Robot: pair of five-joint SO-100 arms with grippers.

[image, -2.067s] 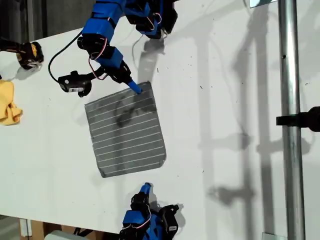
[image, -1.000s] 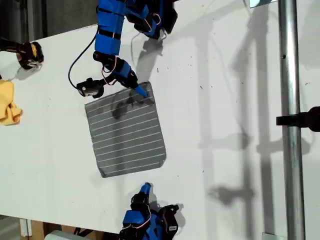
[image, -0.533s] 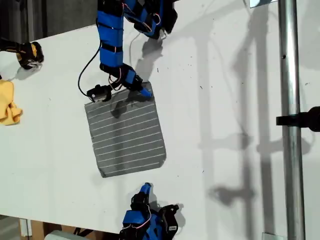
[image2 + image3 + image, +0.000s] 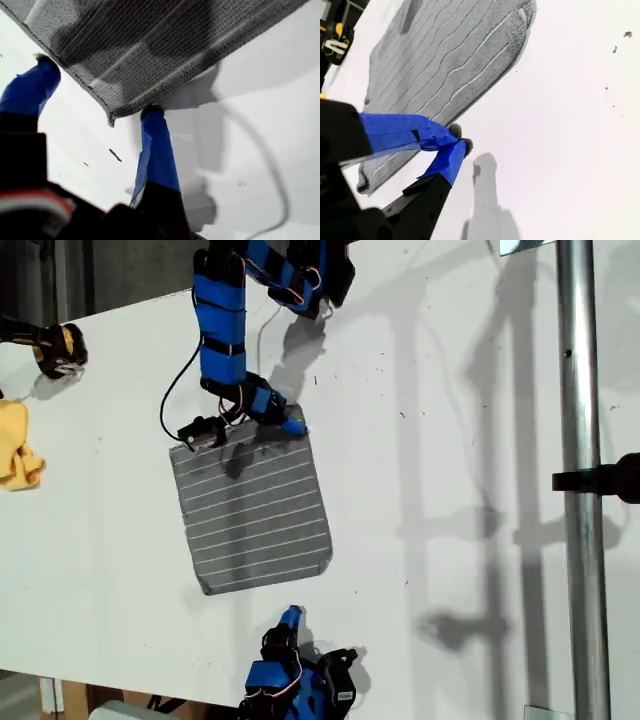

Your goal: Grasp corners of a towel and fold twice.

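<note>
Towel (image 4: 255,510): grey, white-striped, flat on tabletop (image 4: 450,440), centre-left of exterior view. Soft, limp; pinch at corners. First pincer (image 4: 97,95) wide, straddling one corner (image 4: 111,117); second pincer (image 4: 457,140) closed, empty

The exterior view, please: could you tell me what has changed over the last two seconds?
My first gripper slid along the grey white-striped towel's far edge to its corner, jaws open astride it. Towel, my second gripper and the yellow cloth stayed put.

coarse-woven cloth towel (image 4: 255,505), matt
</note>
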